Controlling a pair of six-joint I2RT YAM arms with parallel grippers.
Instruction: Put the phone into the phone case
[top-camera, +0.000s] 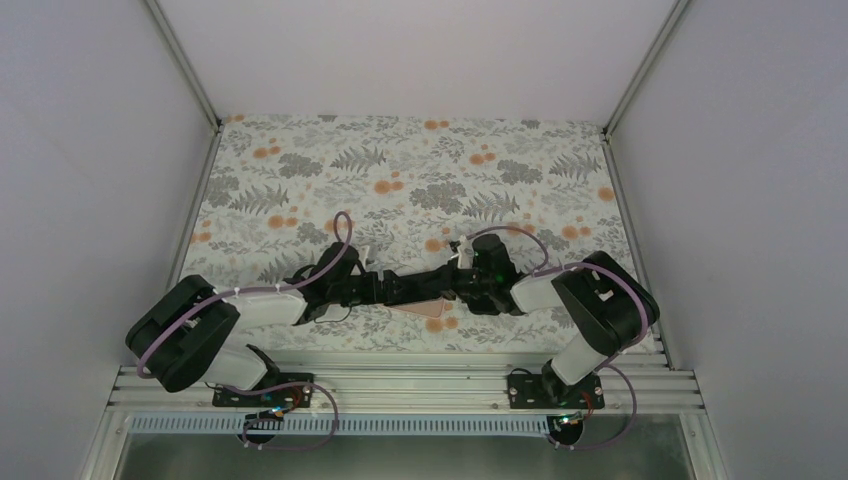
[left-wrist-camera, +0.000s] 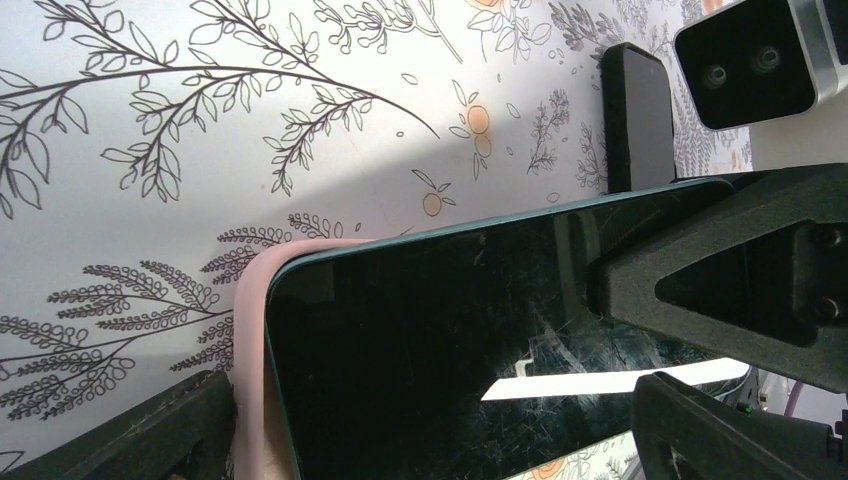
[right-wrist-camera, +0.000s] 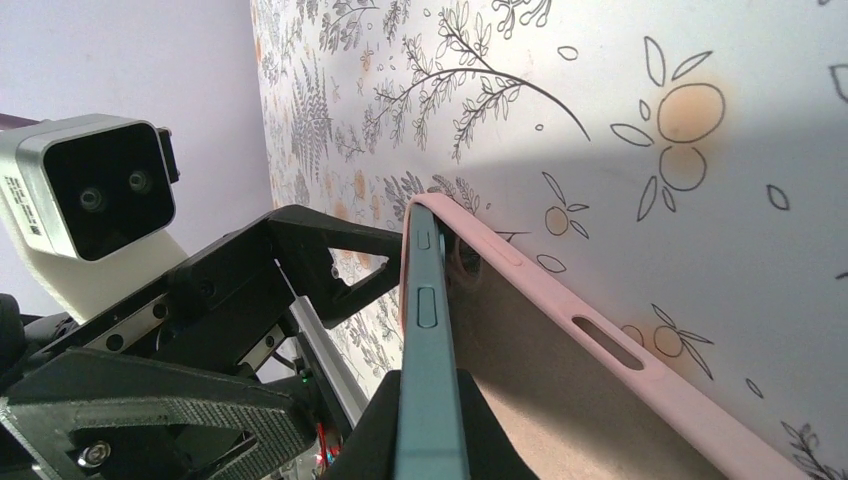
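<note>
With the right gripper pinching the tilted phone and the left gripper's jaws wide open, a hard push could skid the case and unseat the tucked corner.

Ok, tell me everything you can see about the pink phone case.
The pink phone case looks like soft, matte silicone, with a rounded rim, a raised button bump and a slot cutout along one side. It rests open side up on the floral table. One end of the teal phone is tucked into a corner of the case, and the rest tilts up out of it, so the phone is not yet seated.
</note>
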